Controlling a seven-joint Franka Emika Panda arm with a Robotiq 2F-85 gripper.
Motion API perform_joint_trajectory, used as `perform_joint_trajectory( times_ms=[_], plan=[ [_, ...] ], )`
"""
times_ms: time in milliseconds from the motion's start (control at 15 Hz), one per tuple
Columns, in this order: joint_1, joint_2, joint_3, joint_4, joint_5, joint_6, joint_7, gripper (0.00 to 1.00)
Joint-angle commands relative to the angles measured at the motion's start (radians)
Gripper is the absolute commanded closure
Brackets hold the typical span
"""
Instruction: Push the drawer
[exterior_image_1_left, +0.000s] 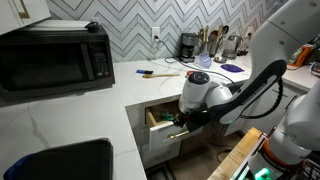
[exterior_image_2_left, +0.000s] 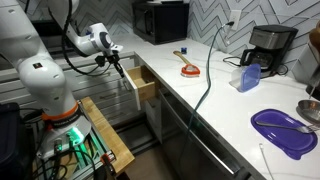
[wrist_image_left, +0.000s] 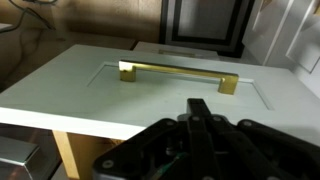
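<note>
The drawer (exterior_image_1_left: 158, 120) stands pulled out from under the white counter in both exterior views, and its light wood box shows (exterior_image_2_left: 146, 92). In the wrist view its pale flat front (wrist_image_left: 70, 85) fills the frame, with a slim brass-coloured bar handle (wrist_image_left: 178, 75) across it. My gripper (wrist_image_left: 200, 108) is shut and empty, its fingers pressed together, pointing at the top edge of the front, above the handle. In the exterior views the gripper (exterior_image_1_left: 181, 120) (exterior_image_2_left: 119, 63) sits right at the drawer front. Whether it touches the front cannot be told.
A black microwave (exterior_image_1_left: 55, 55) (exterior_image_2_left: 160, 20) and a coffee maker (exterior_image_1_left: 188, 45) (exterior_image_2_left: 268, 50) stand on the counter. A purple plate (exterior_image_2_left: 282, 130), a blue jug (exterior_image_2_left: 250, 77) and a sink (exterior_image_1_left: 60, 160) are also there. The robot base with a wooden board (exterior_image_2_left: 105, 140) stands beside the cabinets.
</note>
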Motion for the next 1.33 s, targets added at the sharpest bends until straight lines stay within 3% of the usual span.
perform_joint_trajectory(
  times_ms=[0,467,533,1267],
  plan=[
    [-0.097,0.063,-0.009,0.015,-0.274,0.037,0.191,1.00],
    [-0.152,0.244,-0.059,0.154,-0.706,0.015,0.461,1.00],
    [-0.145,0.159,-0.044,0.102,-0.618,0.012,0.404,1.00],
    [-0.147,0.185,-0.054,0.132,-0.658,0.018,0.424,1.00]
  ],
)
